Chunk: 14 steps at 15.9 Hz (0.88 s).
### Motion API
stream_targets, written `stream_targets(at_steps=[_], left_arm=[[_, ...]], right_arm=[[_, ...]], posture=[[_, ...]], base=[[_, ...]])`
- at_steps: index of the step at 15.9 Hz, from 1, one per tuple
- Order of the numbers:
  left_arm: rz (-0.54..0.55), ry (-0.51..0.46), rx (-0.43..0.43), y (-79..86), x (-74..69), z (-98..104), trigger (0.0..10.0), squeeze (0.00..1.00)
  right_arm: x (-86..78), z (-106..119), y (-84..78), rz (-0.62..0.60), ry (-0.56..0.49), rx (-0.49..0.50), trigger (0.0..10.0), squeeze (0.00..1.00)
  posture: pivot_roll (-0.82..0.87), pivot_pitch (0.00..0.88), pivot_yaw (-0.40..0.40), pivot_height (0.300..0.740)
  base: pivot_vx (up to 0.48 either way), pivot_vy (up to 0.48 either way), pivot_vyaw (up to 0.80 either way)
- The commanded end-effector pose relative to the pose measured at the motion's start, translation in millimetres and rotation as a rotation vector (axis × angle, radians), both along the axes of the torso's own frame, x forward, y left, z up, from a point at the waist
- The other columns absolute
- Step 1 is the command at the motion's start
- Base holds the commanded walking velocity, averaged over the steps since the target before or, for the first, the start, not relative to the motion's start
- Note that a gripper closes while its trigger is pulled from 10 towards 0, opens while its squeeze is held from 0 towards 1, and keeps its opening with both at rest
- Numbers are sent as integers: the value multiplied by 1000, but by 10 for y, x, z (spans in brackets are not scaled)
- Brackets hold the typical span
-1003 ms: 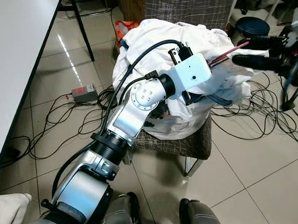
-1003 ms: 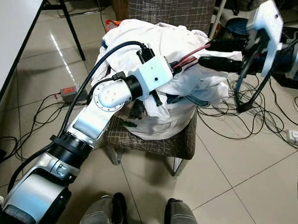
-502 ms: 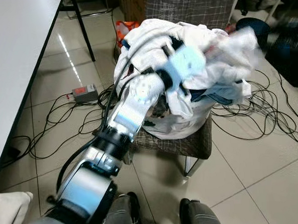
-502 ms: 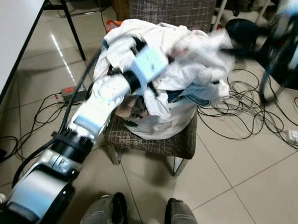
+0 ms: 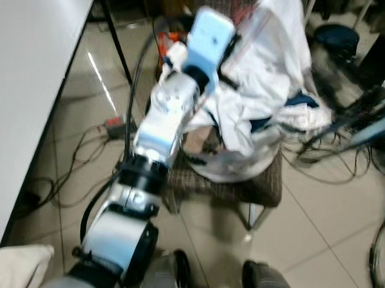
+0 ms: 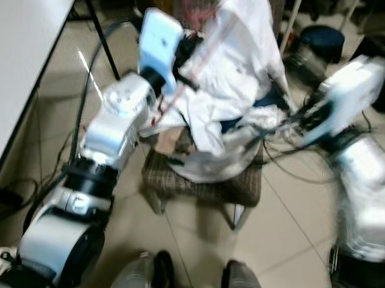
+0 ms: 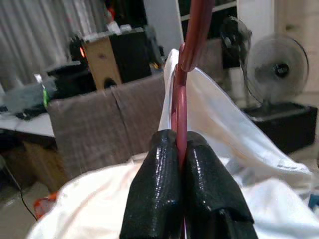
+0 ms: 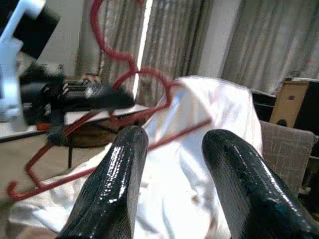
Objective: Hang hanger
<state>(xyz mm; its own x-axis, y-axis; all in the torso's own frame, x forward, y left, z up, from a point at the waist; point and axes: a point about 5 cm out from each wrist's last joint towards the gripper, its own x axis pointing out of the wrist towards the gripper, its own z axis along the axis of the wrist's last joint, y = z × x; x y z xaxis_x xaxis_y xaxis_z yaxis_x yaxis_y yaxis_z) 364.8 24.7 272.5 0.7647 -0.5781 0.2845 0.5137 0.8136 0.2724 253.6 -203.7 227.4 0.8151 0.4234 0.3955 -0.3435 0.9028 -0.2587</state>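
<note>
My left gripper point(image 7: 178, 143) is shut on the neck of a red hanger point(image 7: 187, 47), just below its hook. The left arm is raised over the chair point(image 6: 201, 182) and holds the hanger point(image 6: 206, 43) up, with a white garment point(image 6: 239, 51) hanging from it. More white clothes point(image 6: 225, 142) lie piled on the chair seat. My right gripper point(image 8: 175, 134) is open with nothing between its fingers; it points at the hanger point(image 8: 124, 74) and the draped garment point(image 8: 199, 169) from the right, apart from them. The right arm point(image 6: 345, 104) is blurred.
A white table point(image 5: 21, 75) runs along the left. Cables and a power strip point(image 5: 117, 125) lie on the tiled floor around the chair. A dark round bin point(image 5: 334, 40) stands at the back right. A fan point(image 7: 279, 69) stands behind the chair.
The left arm has swung upward, lifting the hanger and the white garment off the pile. The right gripper has turned but is still to the right of the hanger. The camera has shifted.
</note>
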Motion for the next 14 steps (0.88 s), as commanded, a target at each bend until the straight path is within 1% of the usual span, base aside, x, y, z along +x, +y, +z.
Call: stream_targets(at_steps=[1,2,3,4,5,6,7,8,9,10,11,12,13,14], left_arm=[[-5,-50,-27,-20,-29,128,10000,0],[-20,-47,-18,-45,-48,119,10000,0],[-48,-50,-5,-80,-79,112,10000,0],[-65,-52,6,-101,-99,107,10000,0],[-75,-55,8,-114,-113,104,10000,0],[-86,-59,11,-125,-126,102,10000,0],[-96,-63,19,-131,-135,101,10000,0],[-105,-63,25,-131,-142,100,10000,0],[-123,-63,42,-132,-157,97,10000,0],[-131,-67,56,-131,-166,95,10000,0],[-131,-68,63,-127,-170,89,10000,0],[-127,-71,79,-124,-172,70,10000,0],[-125,-72,85,-124,-173,63,10000,0],[-119,-71,88,-121,-172,57,10000,0]], right_arm=[[-37,-28,39,-48,-26,-23,10000,0],[-60,-256,176,-55,44,36,10000,0],[-73,-411,299,-30,107,-1,10000,0],[-67,-546,405,-8,173,-74,10000,0],[-17,-611,448,-39,207,-129,10000,0],[38,-603,451,-84,214,-115,10000,0],[104,-555,414,-137,203,-95,10000,1000],[156,-518,378,-156,197,-106,10000,1000],[242,-465,312,-172,206,-132,10000,1000],[290,-414,275,-164,200,-154,10000,1000],[349,-411,225,-147,239,-185,10000,1000],[429,-415,150,-141,271,-227,10000,722],[449,-421,128,-138,285,-236,10000,722],[457,-378,134,-116,262,-239,10000,0]], posture=[[-114,126,91,740],[-110,128,94,740],[-104,127,92,740],[-102,129,93,740],[-102,129,93,740],[-102,129,93,740],[-100,127,92,740],[-102,125,93,740],[-104,120,94,740],[-104,118,94,740],[-104,118,94,740],[-106,112,91,740],[-105,110,89,740],[-104,108,85,740]], base=[[0,0,0],[0,0,0],[0,0,0],[0,0,0],[0,0,0],[0,0,0],[0,0,0],[0,0,0],[0,0,0],[0,0,0],[0,0,0],[0,0,0],[0,0,0],[0,0,0]])
